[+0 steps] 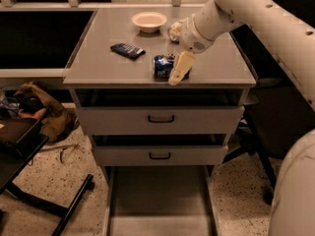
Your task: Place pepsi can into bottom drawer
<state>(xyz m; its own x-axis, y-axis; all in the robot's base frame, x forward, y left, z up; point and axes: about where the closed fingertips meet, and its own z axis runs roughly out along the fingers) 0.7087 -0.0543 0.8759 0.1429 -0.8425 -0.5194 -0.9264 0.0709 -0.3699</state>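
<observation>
cream gripper point(175, 73) beside pepsi can point(161, 66) on cabinet point(212, 65).

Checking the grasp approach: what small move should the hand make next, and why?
Probably ease the hand closer around the pepsi can. The hand sits just beside the can near the tabletop's front edge, the can rests on top, and the bottom drawer below is already pulled out.

Dented blue pepsi can point(162, 66) near cabinet top's front edge, gripper point(178, 70) open at its rt side; grey bottom drawer point(160, 203) pulled out.
</observation>
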